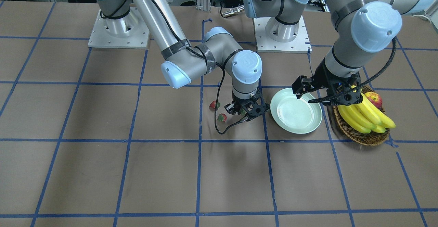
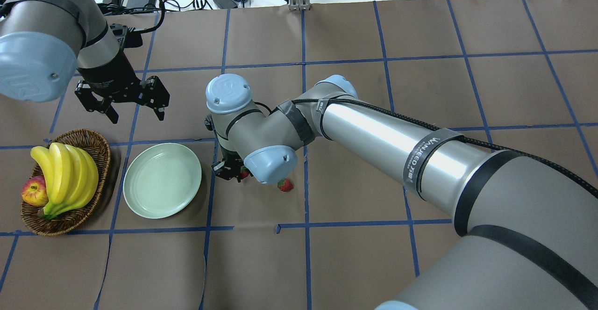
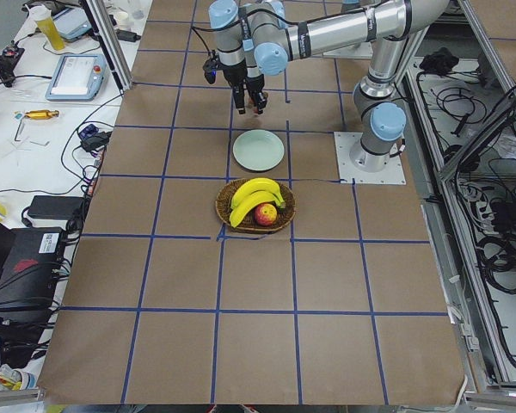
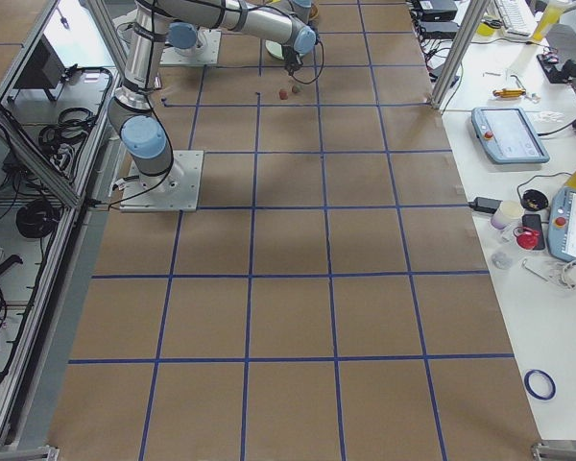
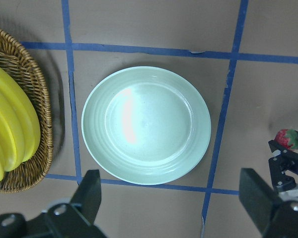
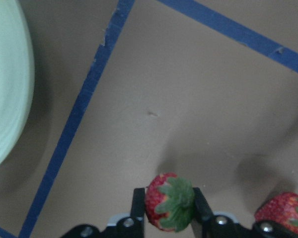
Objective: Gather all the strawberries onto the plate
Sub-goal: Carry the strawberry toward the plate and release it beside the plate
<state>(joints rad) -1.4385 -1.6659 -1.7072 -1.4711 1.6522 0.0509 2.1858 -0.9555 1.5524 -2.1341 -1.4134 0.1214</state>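
Observation:
My right gripper (image 1: 244, 112) (image 2: 233, 172) is shut on a strawberry (image 6: 170, 208), low over the table just right of the plate as the overhead view shows it. That berry also shows in the left wrist view (image 5: 287, 139). Two more strawberries lie on the table beside it, one nearer (image 1: 222, 117) (image 6: 283, 220) and one farther back (image 1: 214, 104). The overhead view shows only one loose strawberry (image 2: 285, 185). The mint-green plate (image 1: 296, 114) (image 2: 162, 180) (image 5: 146, 125) holds nothing. My left gripper (image 1: 320, 95) (image 2: 136, 111) is open and empty, hovering high over the plate's far side.
A wicker basket (image 1: 362, 136) (image 2: 100, 151) with bananas (image 1: 362, 114) and a red-yellow apple (image 1: 374, 99) stands right beside the plate, on the side away from the strawberries. Blue tape lines grid the brown table.

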